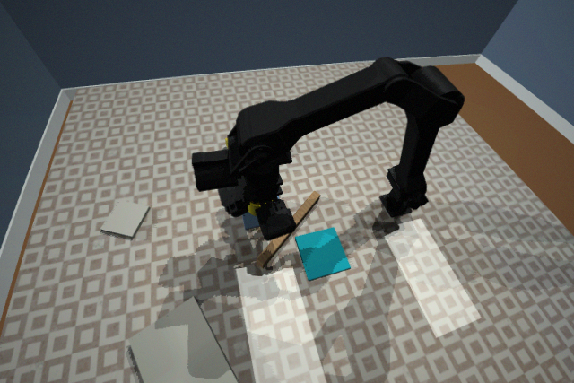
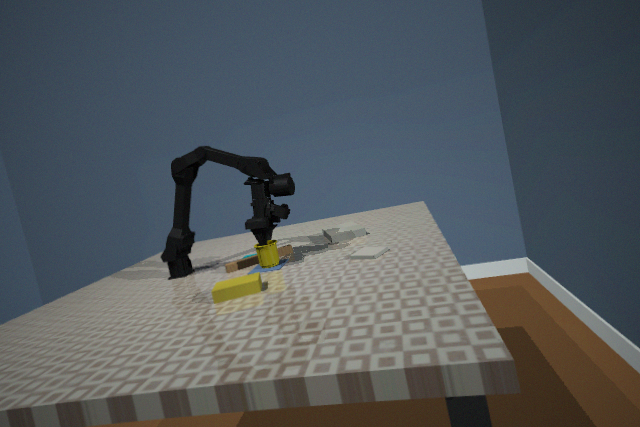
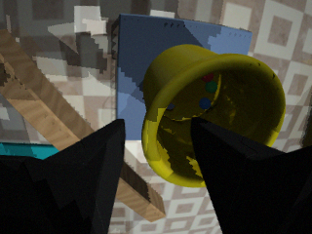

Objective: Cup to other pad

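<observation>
- Four marbles, red (image 3: 208, 77), green (image 3: 211, 87), blue (image 3: 205, 103) and greyish (image 3: 170, 106), can be made out inside the yellow cup (image 1: 254, 208) (image 2: 267, 254) (image 3: 168, 73); none is seen spilled.
- The cup is stood upright on the blue pad (image 1: 250, 221) (image 2: 255, 270) (image 3: 138, 54), which is taken to be the starting pad.
- The black fingers (image 2: 264, 236) are held apart with nothing clamped: in the wrist view one is seen over the cup's mouth and the other outside the rim, above the gap towards the wooden bar (image 1: 308, 207) (image 2: 237, 264) (image 3: 58, 124). Whether the cup is touched cannot be told.
- Only the approach seems to be done; the grasp, lift, carry, setting down and release are all left.
- The teal pad (image 1: 324, 253) (image 2: 250, 255) (image 3: 24, 150), presumably the goal, is bare of the cup and is set across the bar, so height will probably be needed in the carry.
- A grip on the cup's wall seems to be intended; if the rim is knocked or pinched off-centre, the cup could be tipped and the marbles lost.
</observation>
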Action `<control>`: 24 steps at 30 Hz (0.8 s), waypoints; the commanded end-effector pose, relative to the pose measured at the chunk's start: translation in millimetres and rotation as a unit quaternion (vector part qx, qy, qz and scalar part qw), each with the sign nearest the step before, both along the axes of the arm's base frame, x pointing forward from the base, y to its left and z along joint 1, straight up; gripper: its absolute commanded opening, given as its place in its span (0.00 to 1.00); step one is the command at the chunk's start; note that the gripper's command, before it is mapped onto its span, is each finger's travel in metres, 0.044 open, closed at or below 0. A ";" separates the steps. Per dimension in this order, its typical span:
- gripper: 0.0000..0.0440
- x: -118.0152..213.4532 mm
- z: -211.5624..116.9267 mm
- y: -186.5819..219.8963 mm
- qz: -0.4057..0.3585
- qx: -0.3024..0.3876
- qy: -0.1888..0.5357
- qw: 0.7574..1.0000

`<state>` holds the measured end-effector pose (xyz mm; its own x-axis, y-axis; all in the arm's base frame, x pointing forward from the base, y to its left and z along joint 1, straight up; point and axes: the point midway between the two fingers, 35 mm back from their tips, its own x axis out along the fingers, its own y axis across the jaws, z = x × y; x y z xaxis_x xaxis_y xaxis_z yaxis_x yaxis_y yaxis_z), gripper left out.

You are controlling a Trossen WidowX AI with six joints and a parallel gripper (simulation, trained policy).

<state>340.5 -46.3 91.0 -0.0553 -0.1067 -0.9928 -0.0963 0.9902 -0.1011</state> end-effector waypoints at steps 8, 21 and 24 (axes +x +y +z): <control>0.20 -4.9 -32.1 -2.1 0.062 0.012 0.025 0.998; 0.05 -11.8 -9.4 0.7 0.122 0.023 0.032 0.992; 0.05 -13.5 1.1 5.0 0.129 0.026 0.029 0.991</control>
<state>327.0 -45.1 82.3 -0.1045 -0.0796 -0.9913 -0.3372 0.9406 -0.0400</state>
